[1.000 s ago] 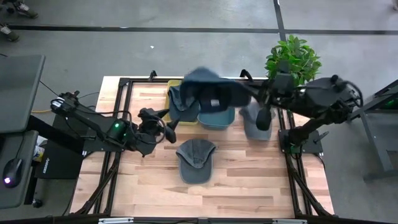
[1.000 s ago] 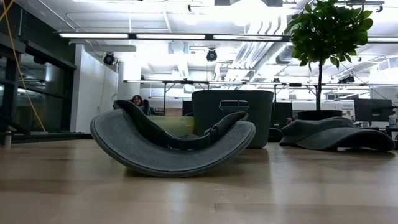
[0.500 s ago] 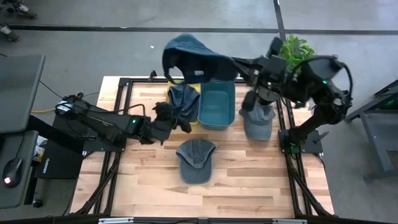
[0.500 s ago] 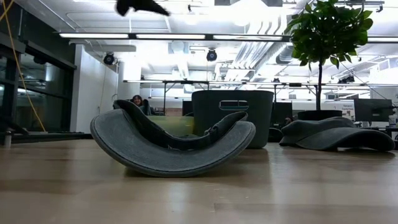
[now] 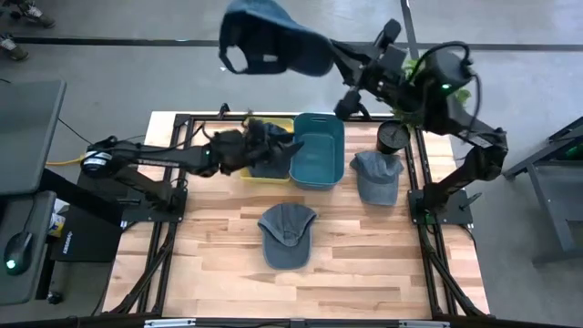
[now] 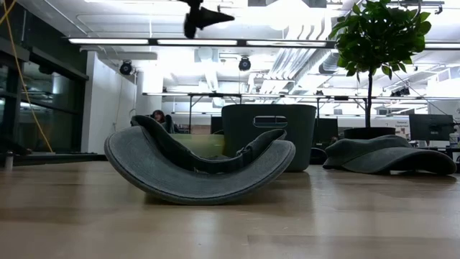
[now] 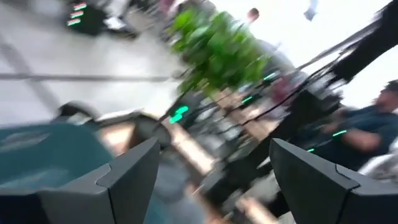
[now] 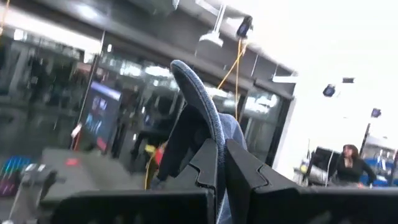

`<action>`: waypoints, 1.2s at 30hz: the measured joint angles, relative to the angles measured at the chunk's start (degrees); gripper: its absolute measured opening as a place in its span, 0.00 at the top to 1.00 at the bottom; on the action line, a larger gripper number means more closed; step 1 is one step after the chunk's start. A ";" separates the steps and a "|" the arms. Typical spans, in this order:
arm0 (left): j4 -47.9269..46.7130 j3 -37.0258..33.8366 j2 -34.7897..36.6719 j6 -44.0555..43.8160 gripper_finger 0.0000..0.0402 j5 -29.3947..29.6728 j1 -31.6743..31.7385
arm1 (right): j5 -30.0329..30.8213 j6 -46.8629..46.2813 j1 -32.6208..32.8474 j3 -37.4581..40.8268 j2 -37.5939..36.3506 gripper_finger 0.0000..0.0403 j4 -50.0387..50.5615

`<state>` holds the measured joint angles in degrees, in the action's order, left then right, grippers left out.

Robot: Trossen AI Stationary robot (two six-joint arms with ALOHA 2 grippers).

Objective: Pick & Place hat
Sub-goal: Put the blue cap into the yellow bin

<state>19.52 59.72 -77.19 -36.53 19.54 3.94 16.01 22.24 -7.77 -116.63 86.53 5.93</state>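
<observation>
My right gripper (image 5: 335,56) is raised high beyond the table's far edge and is shut on a blue cap (image 5: 264,38). The cap also shows in the right wrist view (image 8: 198,106). My left gripper (image 5: 259,138) is open, with nothing between its fingers (image 7: 214,168). It hovers over a dark cap (image 5: 271,159) that lies in a yellow bin (image 5: 244,173). A grey cap (image 5: 287,233) lies crown down on the table's middle (image 6: 194,169). Another grey cap (image 5: 376,175) lies at the right. My right gripper pinches a thin curved edge of the blue cap (image 8: 208,140) between its two fingers, at the end away from the back-strap opening (image 5: 239,56). The cap is lifted clear of everything and stretches from the fingers toward the table's left.
A teal bin (image 5: 317,150) stands at the far middle, next to the yellow bin. A potted plant (image 5: 412,91) stands at the far right corner, under my right arm. Bare wood lies along the near edge.
My right gripper has risen a little with the blue cap, carrying it from high above the bins to high beyond the far edge. My left gripper has gone toward the far edge and somewhat right, and is now over the yellow bin.
</observation>
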 joint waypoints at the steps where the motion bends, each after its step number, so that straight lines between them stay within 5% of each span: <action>1: 3.84 -1.11 0.00 -0.22 0.25 -2.63 1.31 | -0.70 -0.50 -1.10 3.00 -0.87 0.99 -3.78; 10: 30.10 -6.27 -2.09 -6.82 0.25 -18.49 10.86 | -6.14 -8.84 -9.45 29.79 -9.75 0.99 -34.09; 16: 41.79 -6.25 -5.49 -5.84 0.25 -17.04 11.64 | -10.40 -18.31 -12.56 41.09 -11.24 0.99 -45.52; 21: 44.36 -2.79 -8.34 -3.14 0.25 -17.59 11.92 | -12.73 -23.76 -13.99 45.19 -10.82 0.99 -51.20; 36: 44.58 10.69 -17.92 1.47 0.25 -17.03 11.81 | -16.61 -25.29 -14.51 46.11 -10.44 0.99 -46.61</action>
<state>64.09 70.41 -95.11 -35.06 2.51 15.75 -0.60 -3.05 -22.28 -70.52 76.09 -40.68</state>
